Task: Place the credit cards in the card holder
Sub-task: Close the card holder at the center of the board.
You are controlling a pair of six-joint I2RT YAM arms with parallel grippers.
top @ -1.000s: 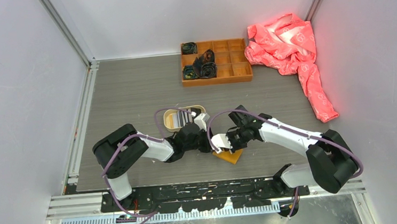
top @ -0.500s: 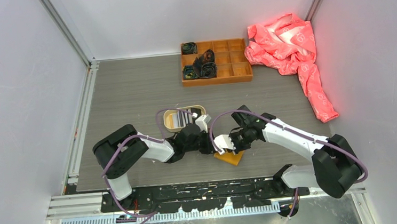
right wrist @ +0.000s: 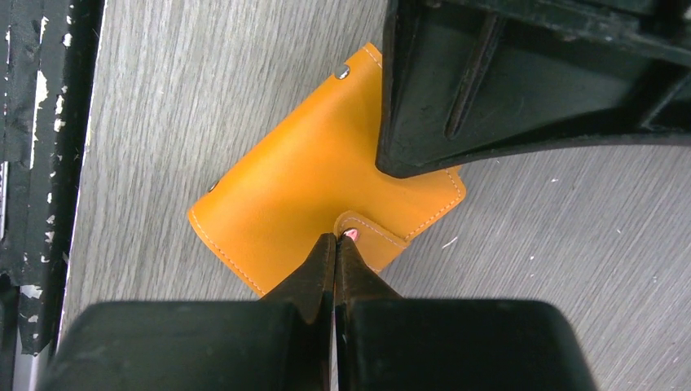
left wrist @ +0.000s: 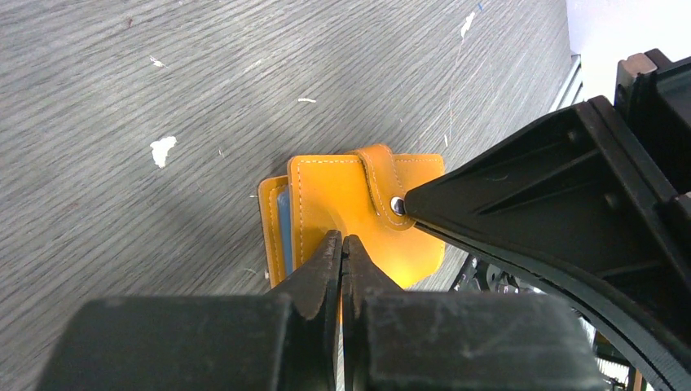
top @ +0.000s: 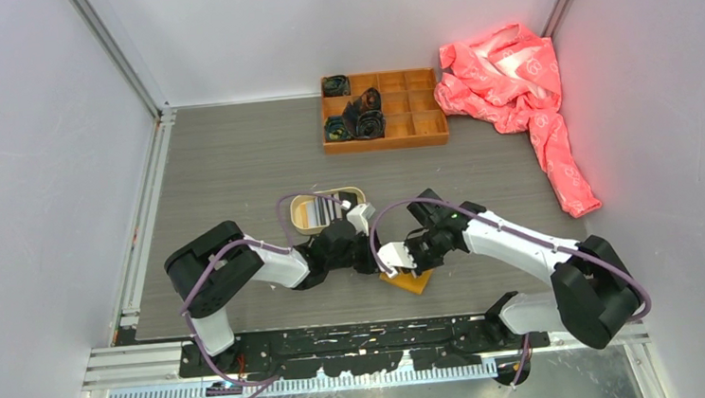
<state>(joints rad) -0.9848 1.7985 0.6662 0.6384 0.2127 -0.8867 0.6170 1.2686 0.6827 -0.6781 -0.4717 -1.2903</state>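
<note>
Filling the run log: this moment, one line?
left end effector: shut on card holder | right end effector: shut on its strap | credit cards: in oval tray

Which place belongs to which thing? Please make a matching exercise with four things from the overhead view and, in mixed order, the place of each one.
Things:
1. card holder
2. oval tray
3. compartment box
4. pink cloth

Places:
A. far right corner
B. far side, about the middle
C. centre
D. near edge, closest to the arm bases

Pairs: 1-D, 2-C, 3-B, 4-A
</note>
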